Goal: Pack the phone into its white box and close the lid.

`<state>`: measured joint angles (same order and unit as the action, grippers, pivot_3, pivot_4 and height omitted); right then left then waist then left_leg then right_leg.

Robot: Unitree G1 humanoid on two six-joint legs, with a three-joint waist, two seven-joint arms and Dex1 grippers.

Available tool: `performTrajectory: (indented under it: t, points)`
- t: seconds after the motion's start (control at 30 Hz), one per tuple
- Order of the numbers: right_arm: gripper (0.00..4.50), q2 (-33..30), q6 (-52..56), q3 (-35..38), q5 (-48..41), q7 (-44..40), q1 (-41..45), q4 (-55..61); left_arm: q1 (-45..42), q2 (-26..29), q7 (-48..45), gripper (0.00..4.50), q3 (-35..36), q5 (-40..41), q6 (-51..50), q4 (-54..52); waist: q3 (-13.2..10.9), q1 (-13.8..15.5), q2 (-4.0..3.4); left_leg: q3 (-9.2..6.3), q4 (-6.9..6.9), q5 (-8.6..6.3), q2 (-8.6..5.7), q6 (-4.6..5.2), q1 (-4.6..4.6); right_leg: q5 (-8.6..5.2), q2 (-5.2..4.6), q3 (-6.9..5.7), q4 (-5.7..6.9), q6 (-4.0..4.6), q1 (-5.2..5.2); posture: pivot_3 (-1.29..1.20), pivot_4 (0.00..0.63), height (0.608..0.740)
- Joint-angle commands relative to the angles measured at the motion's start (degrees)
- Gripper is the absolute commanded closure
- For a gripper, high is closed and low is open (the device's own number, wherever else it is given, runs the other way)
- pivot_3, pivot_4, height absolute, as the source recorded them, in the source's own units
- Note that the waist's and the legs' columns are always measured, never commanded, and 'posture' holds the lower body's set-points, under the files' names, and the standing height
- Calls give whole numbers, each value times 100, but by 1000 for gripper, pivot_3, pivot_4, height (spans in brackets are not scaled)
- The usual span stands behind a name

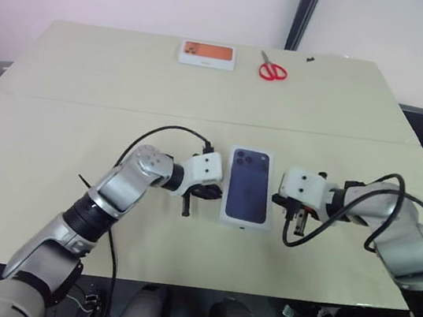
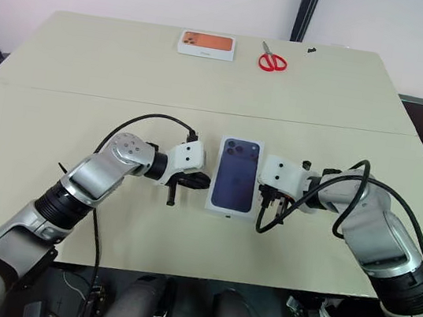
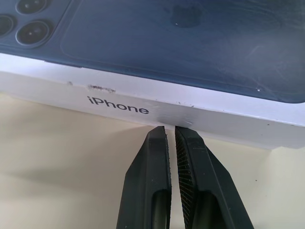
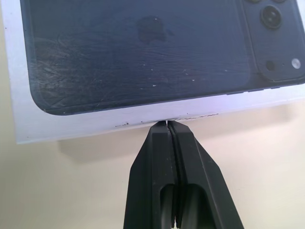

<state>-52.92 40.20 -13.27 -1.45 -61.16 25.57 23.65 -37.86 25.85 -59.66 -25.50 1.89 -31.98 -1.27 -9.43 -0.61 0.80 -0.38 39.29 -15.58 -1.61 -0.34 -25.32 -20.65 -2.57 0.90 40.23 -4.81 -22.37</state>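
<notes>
The lid (image 1: 250,185), white with a dark blue phone picture on top, lies flat on the table's near middle and covers the white box, which is hidden under it. The phone is hidden too. My left gripper (image 1: 212,194) is shut, its fingertips (image 3: 164,136) against the lid's side wall (image 3: 143,102) printed "iPhone". On the opposite long side my right gripper (image 1: 279,198) is shut, with its tips (image 4: 167,125) at the lid's white edge (image 4: 95,125). Neither gripper holds anything.
A flat white box with an orange top (image 1: 207,54) and red scissors (image 1: 272,70) lie at the table's far edge. The beige table (image 1: 66,121) has a seam across its middle. Black cables loop by both wrists.
</notes>
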Motion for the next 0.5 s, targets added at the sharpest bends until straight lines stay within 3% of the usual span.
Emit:
performTrajectory:
  t: [0.03, 0.5]
  points:
    - [4471, -32, -34, 156, -154, -10, 107, 313, 15, -35, -19, 4136, 87, 134, 58, -327, 0, 0, 0, 0, 0, 0, 0, 0, 0, 0, 0, 0, 0, 0, 0, 0, 150, 740]
    - [4471, -212, -208, 144, -38, 23, -131, 181, 12, 101, 22, 4136, 235, 154, 117, -289, 0, 1, 0, 0, 0, 0, 0, 0, 0, 0, 0, 0, 0, 0, 0, 0, 150, 740]
